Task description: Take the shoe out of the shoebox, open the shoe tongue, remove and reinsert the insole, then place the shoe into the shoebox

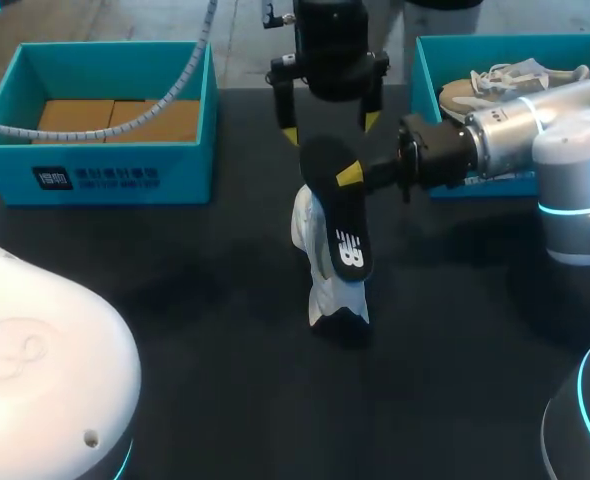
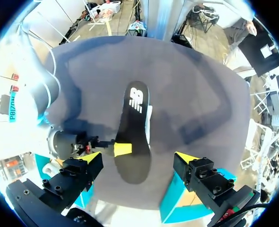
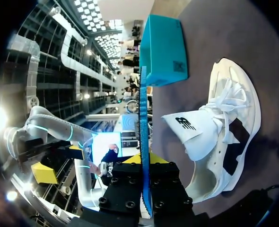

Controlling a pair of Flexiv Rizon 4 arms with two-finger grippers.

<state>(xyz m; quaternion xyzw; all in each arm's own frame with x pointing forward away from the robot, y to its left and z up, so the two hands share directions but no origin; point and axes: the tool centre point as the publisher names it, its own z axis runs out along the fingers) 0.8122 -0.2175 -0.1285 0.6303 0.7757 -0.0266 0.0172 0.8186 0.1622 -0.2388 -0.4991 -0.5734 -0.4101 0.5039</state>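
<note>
sideways, right end effector (image 1: 347,178) clamps insole (image 1: 343,225), left end effector (image 2: 139,157) apart, tongue (image 3: 189,127) seen wrist-only

Head view high above the table (image 1: 195,300); 2 close wrist views; insole (image 1: 343,235) common to all 3.

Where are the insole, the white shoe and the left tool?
insole (image 1: 337,212), head view, middle of its black face.
white shoe (image 3: 222,113), right wrist view, laces on its upper.
left tool (image 2: 138,156), left wrist view, midway between its yellow tips.
</note>
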